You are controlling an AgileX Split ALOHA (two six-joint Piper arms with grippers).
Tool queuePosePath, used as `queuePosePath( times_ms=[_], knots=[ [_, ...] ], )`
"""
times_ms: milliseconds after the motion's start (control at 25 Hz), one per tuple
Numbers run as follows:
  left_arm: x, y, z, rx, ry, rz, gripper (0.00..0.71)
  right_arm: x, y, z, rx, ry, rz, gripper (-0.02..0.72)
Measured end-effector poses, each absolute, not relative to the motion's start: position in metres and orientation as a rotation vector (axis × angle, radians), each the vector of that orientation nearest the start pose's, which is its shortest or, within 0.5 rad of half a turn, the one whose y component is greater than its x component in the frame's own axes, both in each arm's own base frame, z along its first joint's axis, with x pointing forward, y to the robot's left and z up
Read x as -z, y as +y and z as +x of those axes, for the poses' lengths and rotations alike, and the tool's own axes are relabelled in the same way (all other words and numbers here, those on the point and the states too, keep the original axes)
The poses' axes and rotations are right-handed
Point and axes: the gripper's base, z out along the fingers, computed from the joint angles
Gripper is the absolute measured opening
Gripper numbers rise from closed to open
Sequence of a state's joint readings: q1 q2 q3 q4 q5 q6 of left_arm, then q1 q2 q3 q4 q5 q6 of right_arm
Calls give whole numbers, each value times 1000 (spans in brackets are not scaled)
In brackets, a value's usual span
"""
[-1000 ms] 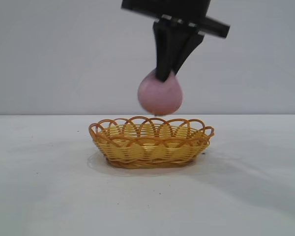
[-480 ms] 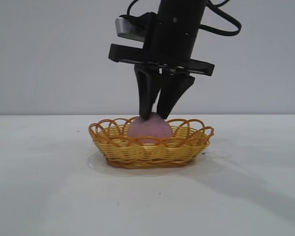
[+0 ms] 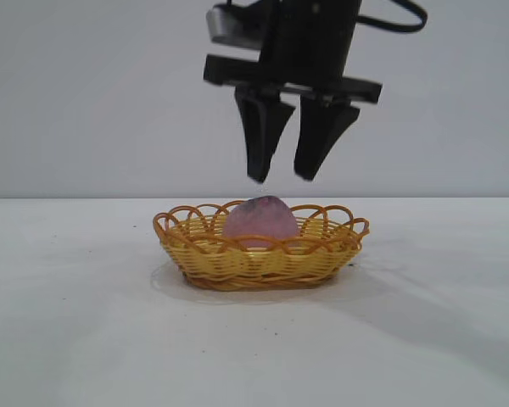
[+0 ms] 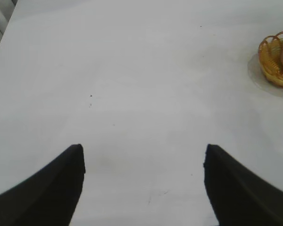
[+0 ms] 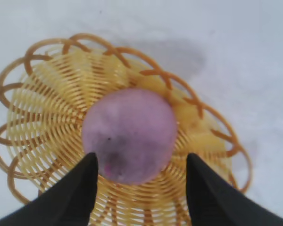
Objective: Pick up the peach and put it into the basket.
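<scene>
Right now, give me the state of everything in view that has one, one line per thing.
Peach: lying in the basket, released, nothing touching it.
Basket: upright on the table, holding the peach.
Right gripper: open, empty, above the peach and clear of it.
Left gripper: open, empty, over bare table away from the basket.

Peach (image 3: 259, 219) in basket (image 3: 237, 261), basket on table (image 3: 85, 339), right tool (image 3: 280, 178) just above peach
</scene>
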State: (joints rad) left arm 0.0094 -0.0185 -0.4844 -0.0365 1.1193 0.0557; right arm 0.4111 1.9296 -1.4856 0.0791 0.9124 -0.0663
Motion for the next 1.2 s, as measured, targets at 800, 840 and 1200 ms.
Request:
queuePosePath(
  times_ms=[800,840,1200],
  knots=[
    [-268,-3,-8,5,2099,52,470,-240,15,384,-68,2941,-103,361],
    [-268,-3,-8,5,2099,52,470,-246,15,381,-68,2935,-104,361],
    [-268,-3,-8,5,2099,52,470,-326,12,331,-48,2839,-118,361]
  ],
)
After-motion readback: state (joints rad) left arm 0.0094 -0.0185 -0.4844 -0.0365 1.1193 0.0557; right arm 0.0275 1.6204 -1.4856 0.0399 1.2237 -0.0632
